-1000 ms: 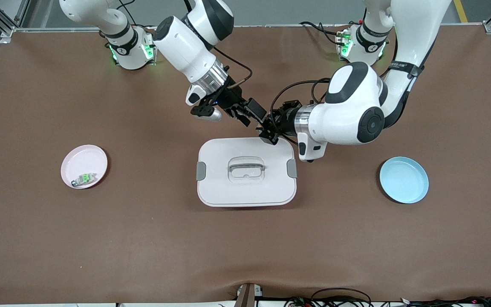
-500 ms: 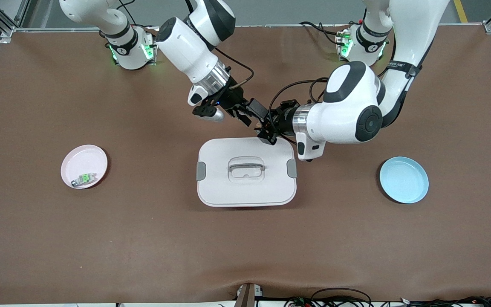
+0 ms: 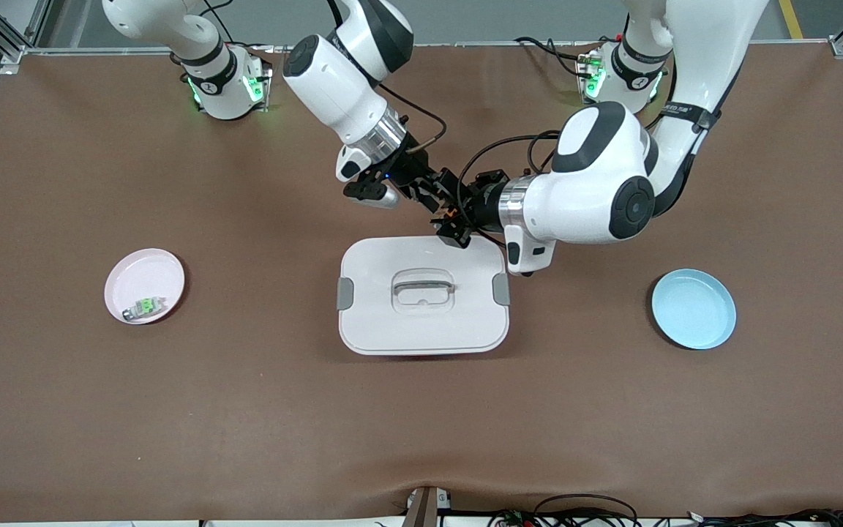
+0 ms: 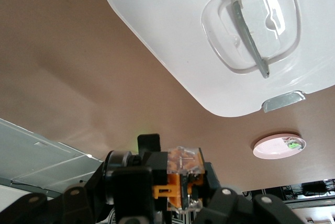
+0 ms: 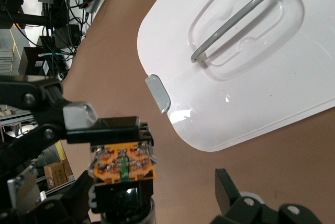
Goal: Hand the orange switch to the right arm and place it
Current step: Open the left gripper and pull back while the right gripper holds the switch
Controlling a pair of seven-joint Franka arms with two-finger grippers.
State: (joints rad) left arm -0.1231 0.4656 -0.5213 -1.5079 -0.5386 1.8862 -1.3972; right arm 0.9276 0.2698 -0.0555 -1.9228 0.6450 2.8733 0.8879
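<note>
Fingers [image 4: 131,192] of the left gripper [image 3: 453,223] are clenched on the orange switch [image 3: 449,214], which is held in the air over the bare table [image 3: 246,410] just at the 12 o'clock edge of the white lidded container [image 3: 423,322]. In the left wrist view the orange switch [image 4: 180,177] is seen pinched between the black fingers, its orange band and clear top showing. In the right wrist view the same switch [image 5: 123,164] is seen end on, with orange face and a green centre mark, gripped by the other arm's black fingers.

Fingers [image 5: 230,192] of the right gripper [image 3: 442,196] are spread wide and nothing is gripped by them; that gripper is brought close to the switch from about 11 o'clock, just beside it, and whether a finger touches it cannot be told. Both arms are reached toward the middle of the table.

A grey handle [image 3: 422,282] is set in the container's lid, with grey latches at 3 and 9 o'clock. A pink plate [image 3: 145,272] is seen at 9 o'clock of the container, well apart, toward the right arm's end; a silvery component with a green centre [image 3: 145,307] is lying in it. A blue plate [image 3: 694,308] is set at 3 o'clock, toward the left arm's end
</note>
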